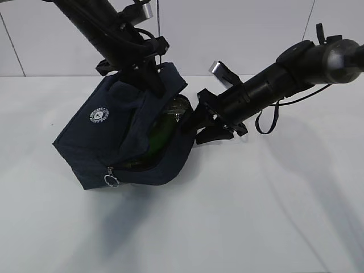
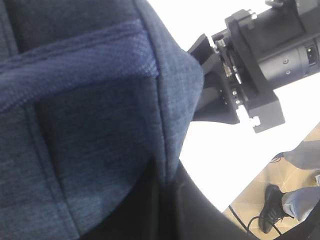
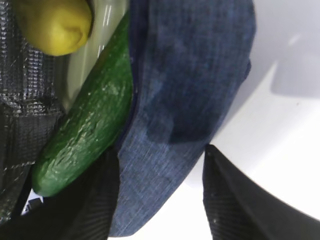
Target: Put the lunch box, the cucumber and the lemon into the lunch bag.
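Lab-like: bare white table [image 1: 239, 227], plain walls [image 1: 239, 34]

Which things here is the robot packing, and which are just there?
Part of the job:
lunch bag
cucumber, inside the bag
lemon, inside the bag
lunch box, a pale bit showing behind the cucumber

Just there:
white table
a person's shoe on the floor

The lunch bag [image 1: 96, 145] is dark navy weave with a round white logo [image 1: 99, 115] and a silver ring pull [image 1: 112, 181]. Inside lie a dark green cucumber [image 3: 87, 125] and a bright yellow lemon [image 3: 55, 22]. The bench [image 1: 256, 216] is plain white.
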